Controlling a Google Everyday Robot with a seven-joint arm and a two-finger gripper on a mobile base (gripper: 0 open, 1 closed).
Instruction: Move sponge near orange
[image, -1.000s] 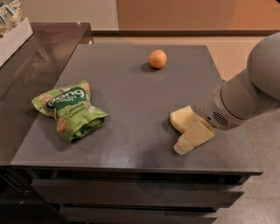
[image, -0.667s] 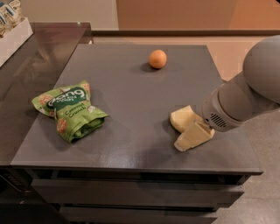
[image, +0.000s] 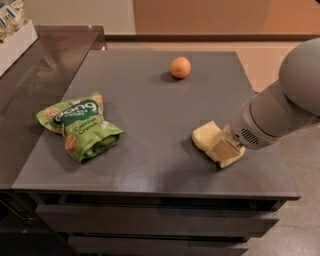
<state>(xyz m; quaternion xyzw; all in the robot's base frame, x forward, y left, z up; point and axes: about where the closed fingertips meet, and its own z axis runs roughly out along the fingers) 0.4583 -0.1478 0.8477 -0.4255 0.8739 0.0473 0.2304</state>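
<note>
The pale yellow sponge (image: 206, 136) lies at the right front of the dark grey table (image: 150, 115). My gripper (image: 222, 148) comes in from the right and is shut on the sponge, whose ends stick out on both sides of the near finger (image: 226, 145). The sponge sits at or just above the table top. The orange (image: 180, 67) rests at the far middle of the table, well apart from the sponge and beyond it to the left.
A green snack bag (image: 80, 127) lies at the left of the table. A darker counter (image: 45, 65) adjoins on the left, with a white tray (image: 15, 42) at its far corner. The table's front edge is close below the sponge.
The arm has shifted slightly and the sponge looks more pressed together in the gripper. The orange and the bag have not moved.
</note>
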